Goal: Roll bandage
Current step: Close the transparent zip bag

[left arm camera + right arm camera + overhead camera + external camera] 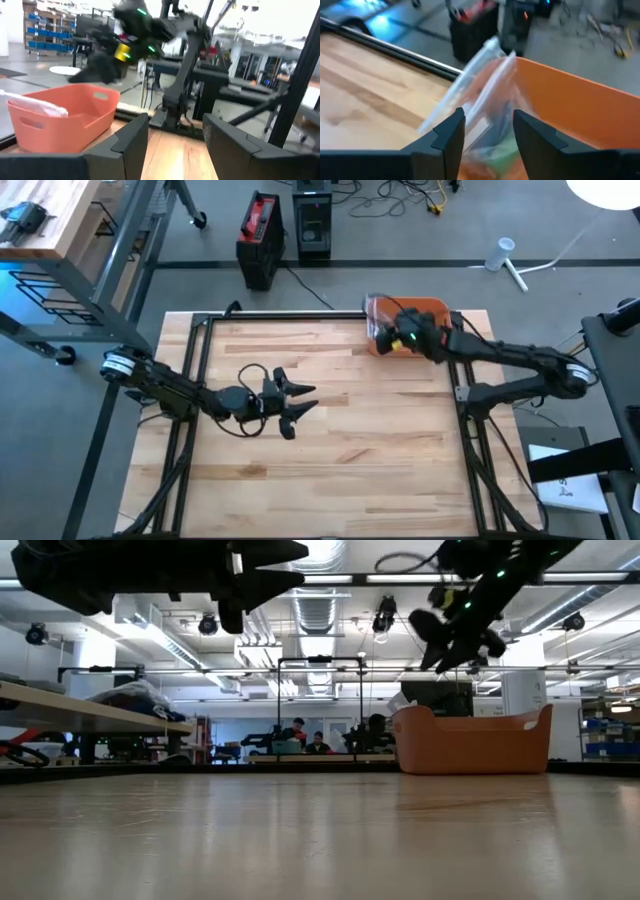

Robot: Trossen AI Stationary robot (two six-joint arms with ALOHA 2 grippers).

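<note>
An orange bin [432, 310] stands at the table's far right corner. A clear plastic bag [485, 95] with something white and green inside leans out over the bin's left rim. No bandage shows on its own. My right gripper [487, 135] hangs open above the bag and the bin's left end [383, 330], tipped downward. In the low view it [450, 632] is clear of the bin [470, 740]. My left gripper [303, 408] hovers open over the middle of the table, pointing toward the bin, with nothing between its fingers [132, 142].
The wooden tabletop [330, 470] stretches bare toward the near edge. Black frame rails [290, 313] run along the far edge and both sides. Black boxes [262, 240] stand on the floor beyond the far edge.
</note>
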